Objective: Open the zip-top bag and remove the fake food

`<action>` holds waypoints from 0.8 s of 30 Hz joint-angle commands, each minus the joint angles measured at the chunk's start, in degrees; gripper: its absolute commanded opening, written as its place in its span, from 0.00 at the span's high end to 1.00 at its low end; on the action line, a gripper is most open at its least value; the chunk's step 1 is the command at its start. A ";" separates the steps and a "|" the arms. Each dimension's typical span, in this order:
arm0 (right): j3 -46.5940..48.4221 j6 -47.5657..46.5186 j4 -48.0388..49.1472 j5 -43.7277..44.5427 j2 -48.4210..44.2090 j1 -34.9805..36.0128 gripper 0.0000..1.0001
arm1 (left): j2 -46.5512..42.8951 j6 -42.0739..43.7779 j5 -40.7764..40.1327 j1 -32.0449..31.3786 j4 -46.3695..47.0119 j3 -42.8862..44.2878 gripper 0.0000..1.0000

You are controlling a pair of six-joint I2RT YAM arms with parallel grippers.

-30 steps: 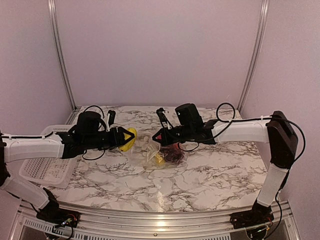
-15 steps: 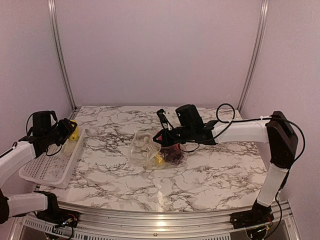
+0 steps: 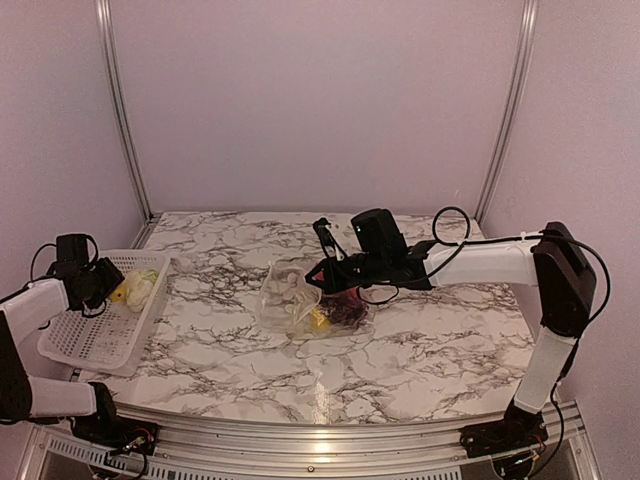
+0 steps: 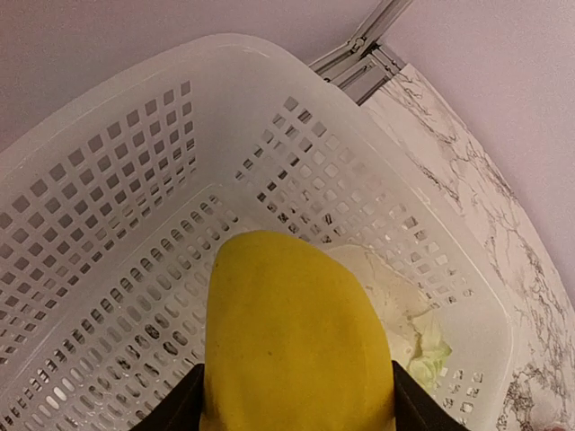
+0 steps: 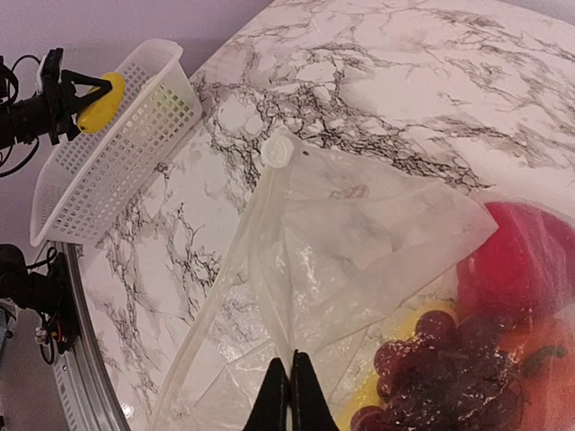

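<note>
The clear zip-top bag (image 3: 300,300) lies mid-table, its mouth open toward the left. My right gripper (image 3: 320,272) is shut on a fold of the bag's plastic (image 5: 296,296); its fingers (image 5: 290,386) meet at the fold. A red round piece (image 5: 530,260), a dark grape bunch (image 5: 449,377), a yellow bit (image 5: 368,395) and an orange bit (image 5: 548,386) are inside the bag. My left gripper (image 3: 105,291) is shut on the yellow pear-shaped piece (image 4: 292,332) and holds it over the white basket (image 4: 135,180). A cream-white lump (image 4: 404,314) lies in the basket.
The white lattice basket (image 3: 75,340) stands at the table's left edge, by the side wall. Metal frame posts rise at the back corners. Marble tabletop (image 3: 430,350) surrounds the bag.
My left arm has swung left from beside the bag to over the basket, carrying the yellow piece. My right gripper and the bag have stayed put.
</note>
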 commanded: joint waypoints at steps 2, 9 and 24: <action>0.88 -0.56 0.84 -1.13 -0.12 -0.49 1.00 | 3.59 4.83 -5.32 2.11 -0.32 1.41 0.41; 2.18 -0.79 0.43 -1.70 0.75 -0.51 1.00 | 8.51 5.57 -5.72 3.18 0.55 2.51 0.32; 3.12 -0.69 0.50 -3.07 0.87 -0.54 1.00 | 3.18 6.14 0.14 2.89 0.68 3.37 0.20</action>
